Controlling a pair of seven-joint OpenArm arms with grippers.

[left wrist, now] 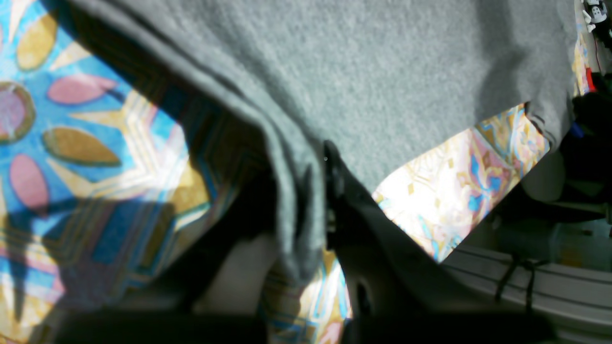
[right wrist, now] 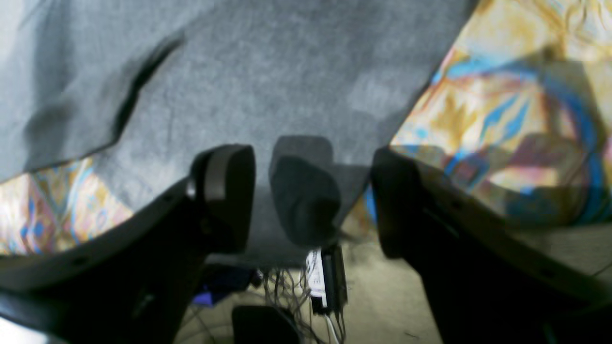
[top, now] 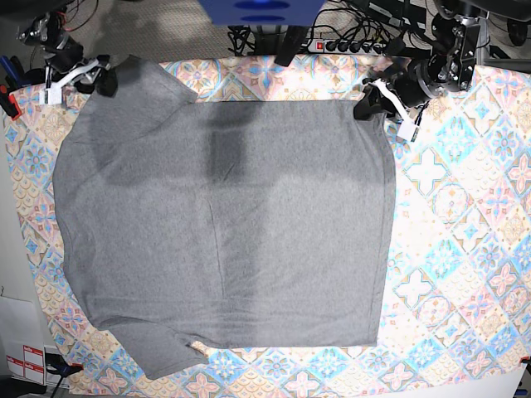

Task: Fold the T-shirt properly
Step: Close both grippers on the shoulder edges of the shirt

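Although spread nearly flat across the tablecloth [top: 465,249], the T-shirt [top: 224,240] is soft, light knit that should sag and crease when lifted, so hems and corners look the sound places to take hold. Left gripper [top: 371,104] is clamped on the shirt's near corner; right gripper [right wrist: 311,200] stands with fingers [right wrist: 229,191] apart over a sleeve edge, holding nothing. Cables and a power strip [top: 348,46] lie beyond the table

Heather-grey T-shirt [top: 224,224] on pastel pink-blue-orange diamond-patterned tablecloth [top: 465,215].
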